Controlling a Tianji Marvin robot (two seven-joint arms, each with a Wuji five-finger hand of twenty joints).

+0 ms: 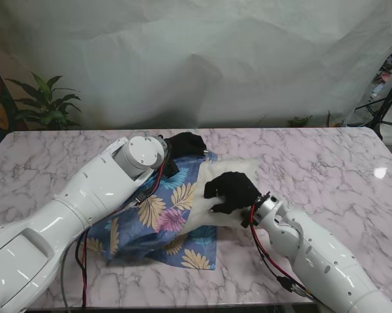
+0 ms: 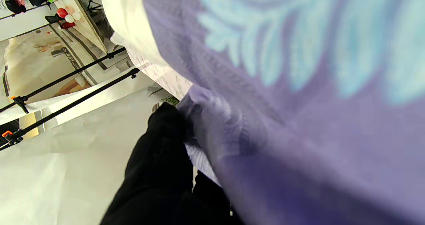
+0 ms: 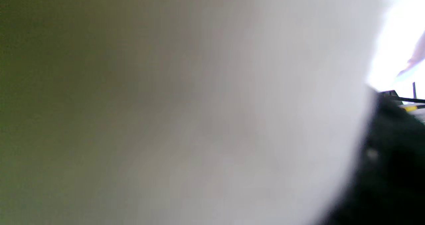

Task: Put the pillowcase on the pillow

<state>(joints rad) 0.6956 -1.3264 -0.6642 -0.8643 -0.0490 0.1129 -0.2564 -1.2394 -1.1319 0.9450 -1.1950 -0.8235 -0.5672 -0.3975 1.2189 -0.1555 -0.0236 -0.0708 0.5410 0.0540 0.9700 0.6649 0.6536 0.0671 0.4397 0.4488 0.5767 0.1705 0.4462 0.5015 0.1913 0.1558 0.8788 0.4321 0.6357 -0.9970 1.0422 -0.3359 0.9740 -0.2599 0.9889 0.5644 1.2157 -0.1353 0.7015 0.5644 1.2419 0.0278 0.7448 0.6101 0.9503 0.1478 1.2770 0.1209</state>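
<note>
Looking down from the stand, I see the white pillow (image 1: 229,189) lying near the centre of the frame on the marble table (image 1: 326,163), its long axis running from lower left to upper right. Its lower-left part is already inside the blue leaf-print pillowcase (image 1: 158,212), which spreads from the centre toward the lower left; the upper-right end of the pillow is bare and sticks out of the opening.

My right hand (image 1: 229,193), in a black glove, sits on top of the bare pillow just right of the pillowcase edge, fingers curled down onto it. I judge it is gripping or pressing the pillow, though the right wrist view shows only blurred pale pillow (image 3: 199,118) against the lens and cannot confirm a closed grasp.

My left hand (image 1: 184,145) is at the upper edge of the pillowcase, above centre. In the left wrist view the black fingers (image 2: 166,145) are beside a bunched fold of the purple-blue pillowcase (image 2: 298,102), and that hand is partly open by the fabric at the opening.

So the pillow lies directly under my right fingers, and the pillowcase mouth lies beside my left fingers. Judging from this, the coming move is along the pillow's long axis: cloth drawn toward the upper right, or pillow pushed toward the lower left.
</note>
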